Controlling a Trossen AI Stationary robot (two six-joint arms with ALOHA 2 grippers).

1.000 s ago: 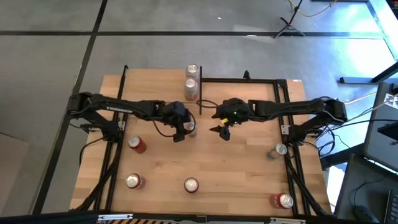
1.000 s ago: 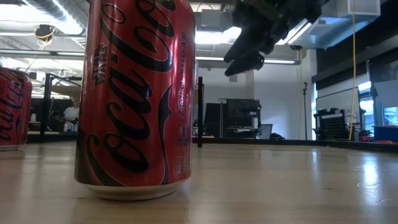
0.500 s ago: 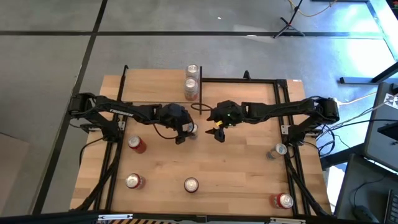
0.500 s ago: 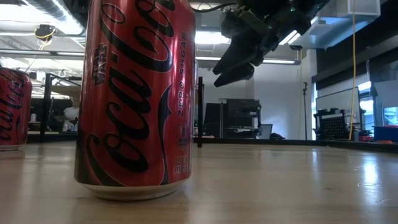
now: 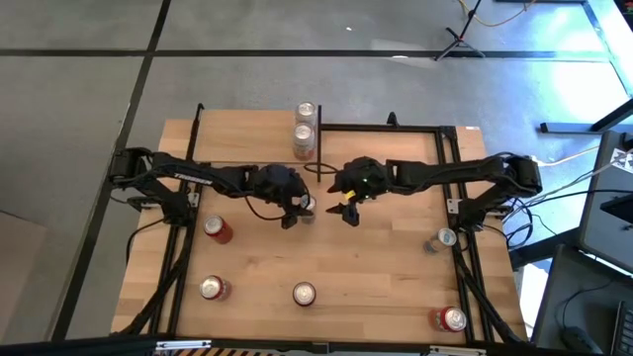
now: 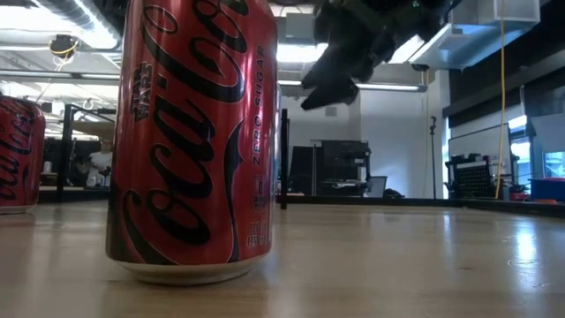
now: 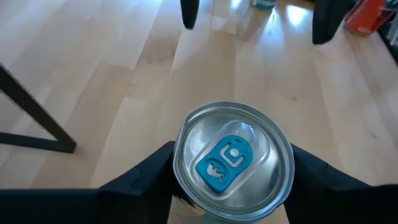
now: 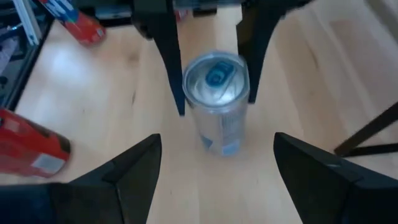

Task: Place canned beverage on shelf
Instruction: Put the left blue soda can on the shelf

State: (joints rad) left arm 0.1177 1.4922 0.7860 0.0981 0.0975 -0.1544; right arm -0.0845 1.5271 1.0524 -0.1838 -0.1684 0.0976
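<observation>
Silver can (image 7: pixel 232 161) with blue tab upright mid-table, left gripper (image 5: pixel 300 209) fingers (image 7: pixel 143 177) pinching it; right gripper (image 5: pixel 346 210) spread wide just to its right; shelf (image 5: pixel 386 153) back left

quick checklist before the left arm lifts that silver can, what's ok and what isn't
1. Left hand around the silver can, a finger on each side: ok.
2. Fingers firmly shut on the can: ok.
3. Can upright, blue tab up: ok.
4. Right hand open and empty, hanging close to the can: not ok, little room.
5. Shelf has bare board for the can: ok.
6. Two cans at the shelf's right end stand away from the lift: ok.
</observation>
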